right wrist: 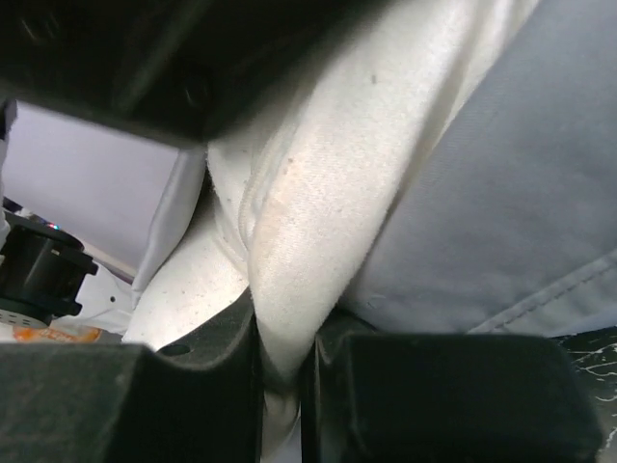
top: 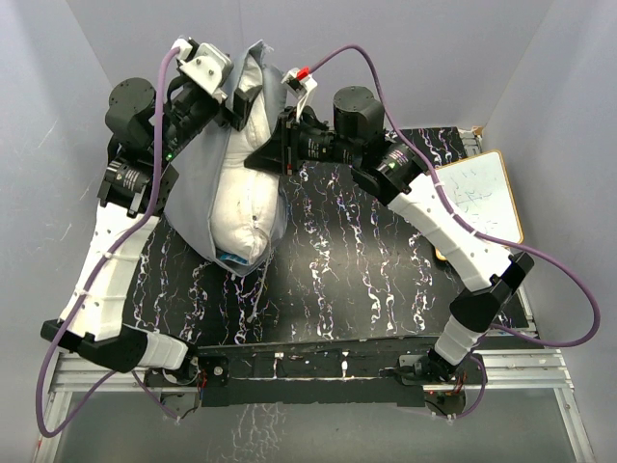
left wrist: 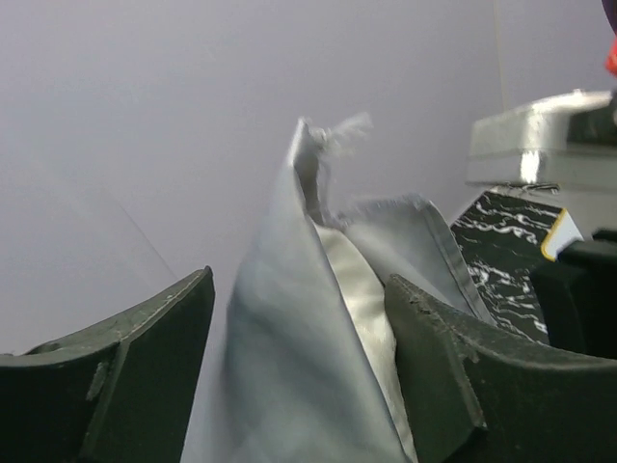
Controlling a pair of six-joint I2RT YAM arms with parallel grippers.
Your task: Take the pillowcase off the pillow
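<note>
I'm clamping the right gripper [right wrist: 284,362] on the pillow [top: 249,198] | left gripper [left wrist: 299,289] is gaping apart astride the pillowcase [left wrist: 275,376] hem | both are standing at the table's [top: 386,280] 11 o'clock, long axis 12–6 | left arm is sitting nearer

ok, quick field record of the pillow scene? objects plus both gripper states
pillow: standing on end on the table, white front bared
pillowcase: grey, wrapping the pillow's left side and top
left gripper: open, pillowcase cloth between its fingers
right gripper: shut on a fold of the pillow
whiteboard: at the table's right edge
task: not done, pillowcase partly on
</note>
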